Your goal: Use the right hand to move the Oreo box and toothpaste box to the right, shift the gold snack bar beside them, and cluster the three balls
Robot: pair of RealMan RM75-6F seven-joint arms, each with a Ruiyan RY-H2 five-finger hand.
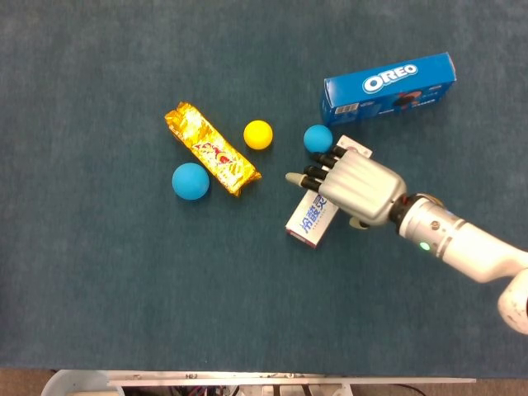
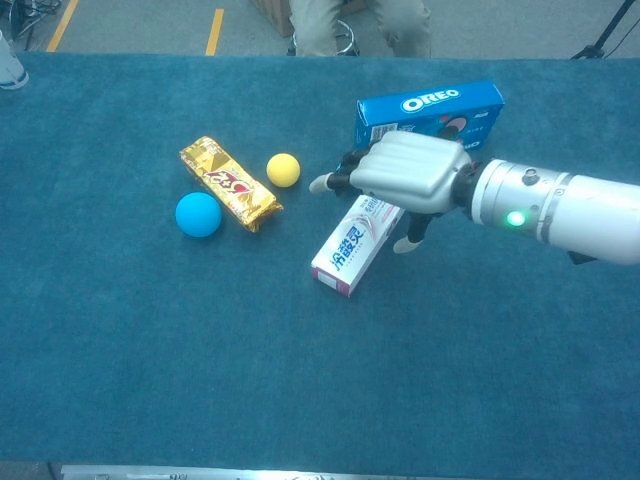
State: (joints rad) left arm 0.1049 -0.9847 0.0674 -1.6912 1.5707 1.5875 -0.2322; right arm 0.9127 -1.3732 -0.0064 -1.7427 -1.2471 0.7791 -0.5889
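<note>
My right hand hovers palm-down over the upper half of the white toothpaste box. Its fingers stretch left past the box and its thumb hangs on the box's right side, holding nothing. The blue Oreo box lies just beyond the hand. A small blue ball sits by the fingertips and is hidden behind the hand in the chest view. Further left lie a yellow ball, the gold snack bar and a larger blue ball.
Everything rests on a dark teal cloth. Beyond the table's far edge, the chest view shows a floor with yellow lines and a seated person's legs.
</note>
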